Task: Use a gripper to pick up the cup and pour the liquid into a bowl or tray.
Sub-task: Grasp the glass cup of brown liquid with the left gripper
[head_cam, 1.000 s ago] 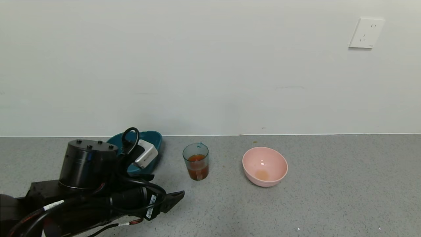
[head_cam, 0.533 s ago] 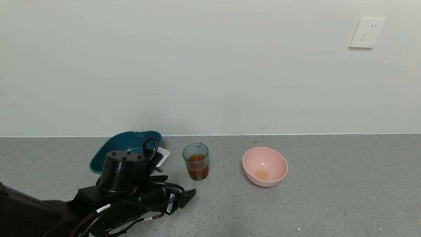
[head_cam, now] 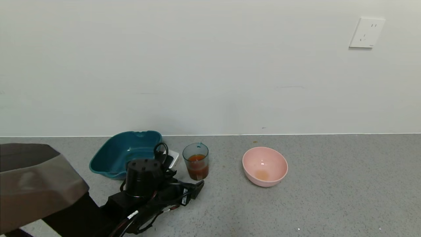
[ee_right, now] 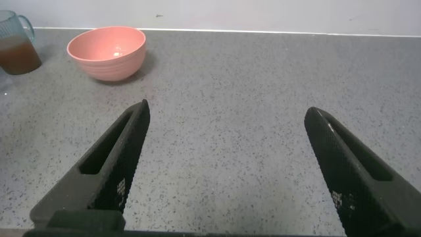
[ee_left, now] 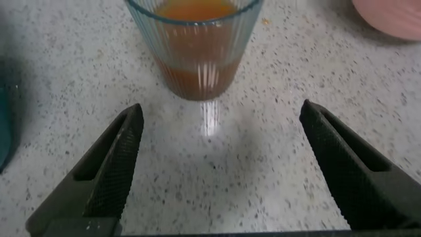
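L gripper point(head_cam: 194, 186) hovers low over the grey speckled surface point(head_cam: 329, 204), just in front of the cup point(head_cam: 196, 161). Its fingers point(ee_left: 112, 164) are spread wide apart, nothing between them; in the L wrist view the cup point(ee_left: 195, 46) stands a short way beyond the tips, roughly centred on the gap, not touching either finger. L arm reaches in from the near-left corner of the head view, w/ cables and a small white block by the wrist.

Cup is upright, ribbed, translucent blue-green, abt half full of reddish-brown liquid point(head_cam: 197, 167). It stands on the surface near the wall, between the tray point(head_cam: 111, 154) and the pink bowl point(head_cam: 264, 166). Tray is dark teal, just left of the cup, partly hidden by the L wrist. Bowl sits apart to the right of the cup, w/ a faint orange stain at the bottom.

R gripper point(ee_right: 227, 168) is not seen in the head view; its own wrist view shows the fingers point(ee_right: 115, 164) wide apart over bare surface, holding nothing, w/ the bowl point(ee_right: 106, 51) and cup point(ee_right: 18, 45) well ahead of it.

White wall socket point(head_cam: 366, 32) on the wall, upper right.
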